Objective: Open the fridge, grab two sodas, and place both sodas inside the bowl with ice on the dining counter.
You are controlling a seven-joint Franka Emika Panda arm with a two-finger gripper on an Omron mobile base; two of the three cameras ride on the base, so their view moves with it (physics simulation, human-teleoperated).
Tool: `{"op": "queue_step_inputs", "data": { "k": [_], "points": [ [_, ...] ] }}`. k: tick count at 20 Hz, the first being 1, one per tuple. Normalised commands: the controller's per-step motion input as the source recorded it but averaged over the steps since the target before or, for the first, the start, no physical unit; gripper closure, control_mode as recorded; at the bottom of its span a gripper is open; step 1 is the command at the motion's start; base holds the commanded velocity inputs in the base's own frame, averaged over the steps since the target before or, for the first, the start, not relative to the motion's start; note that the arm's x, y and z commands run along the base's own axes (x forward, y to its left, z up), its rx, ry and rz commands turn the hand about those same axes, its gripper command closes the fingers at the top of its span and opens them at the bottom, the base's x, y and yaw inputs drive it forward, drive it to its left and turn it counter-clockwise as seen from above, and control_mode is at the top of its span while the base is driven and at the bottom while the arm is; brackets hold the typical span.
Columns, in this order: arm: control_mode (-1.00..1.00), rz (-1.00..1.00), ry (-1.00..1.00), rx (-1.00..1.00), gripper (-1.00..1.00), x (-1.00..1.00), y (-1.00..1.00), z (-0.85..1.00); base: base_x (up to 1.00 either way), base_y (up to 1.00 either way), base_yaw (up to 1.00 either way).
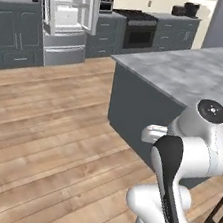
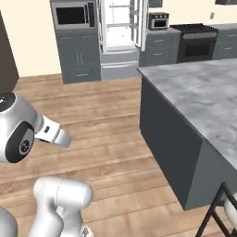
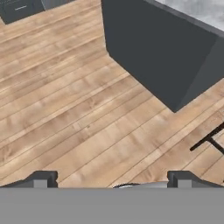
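Observation:
The grey fridge (image 1: 68, 6) (image 2: 119, 28) stands far off at the back wall with its upper doors swung open on a white shelved interior. The marble dining counter (image 1: 190, 74) (image 2: 203, 92) (image 3: 197, 8) runs along my right on a dark grey base. My gripper (image 3: 111, 179) hangs over the wooden floor beside the counter's near corner. It is open, its fingertips (image 3: 41, 178) wide apart with nothing between them. The sodas and the bowl are out of view.
A black stove (image 1: 141, 29) (image 2: 196, 39) and grey cabinets line the back wall right of the fridge; a built-in microwave (image 2: 74, 16) stands to its left. A dark stool (image 2: 222, 213) (image 3: 210, 140) is close by at the counter's near end. Wooden floor stretches toward the fridge.

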Motion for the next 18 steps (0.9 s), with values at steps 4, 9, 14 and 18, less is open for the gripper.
{"op": "queue_step_inputs", "data": {
  "k": [4,9,14,18],
  "points": [
    [1.00,0.00,0.00,0.00,-1.00,0.00,0.00,0.00,1.00,0.23,-0.14],
    [1.00,0.00,0.00,0.00,-1.00,0.00,0.00,0.00,1.00,0.23,-0.12],
    [1.00,0.00,0.00,0.00,-1.00,0.00,0.00,0.00,1.00,0.22,-0.10],
    [1.00,0.00,0.00,0.00,-1.00,0.00,0.00,0.00,1.00,0.17,-0.11]
  ]
}}
